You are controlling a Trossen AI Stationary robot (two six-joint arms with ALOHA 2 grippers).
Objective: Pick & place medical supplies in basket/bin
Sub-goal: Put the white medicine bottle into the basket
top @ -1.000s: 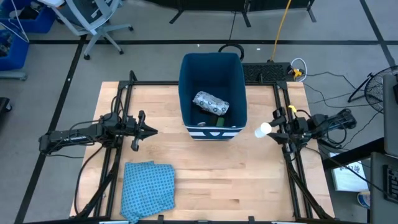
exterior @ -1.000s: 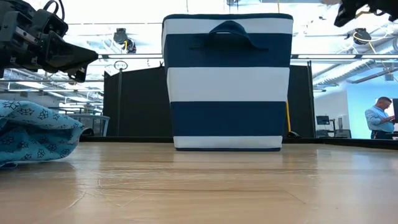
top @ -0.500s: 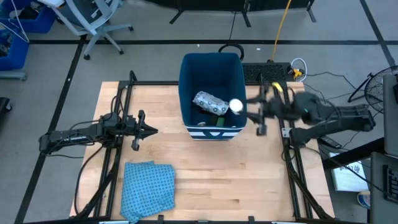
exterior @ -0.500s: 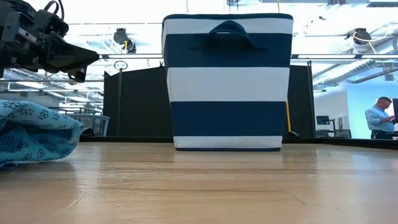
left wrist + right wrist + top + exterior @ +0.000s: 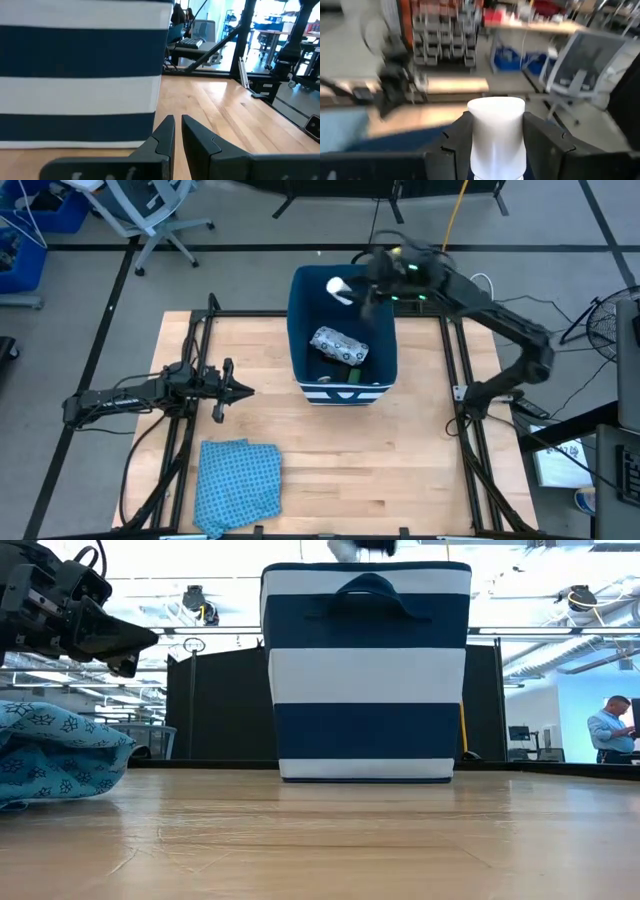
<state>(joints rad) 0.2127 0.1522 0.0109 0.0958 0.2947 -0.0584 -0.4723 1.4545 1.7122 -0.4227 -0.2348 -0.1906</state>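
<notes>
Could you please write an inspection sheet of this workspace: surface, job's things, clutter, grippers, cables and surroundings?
Surface: light wooden table, bare around the bin.
Job's things: tall dark blue bin with white stripes stands at the far middle; inside lie a white blue-printed pouch and dark pieces under it. A white cylindrical item is above the bin's far end.
Clutter: folded blue patterned cloth at the near left.
Grippers: right gripper is shut on the white cylindrical item over the bin; left gripper is shut and empty, left of the bin.
Cables: yellow cable and black cables on the floor beyond the table.
Surroundings: grey office chair; a person far behind.
</notes>
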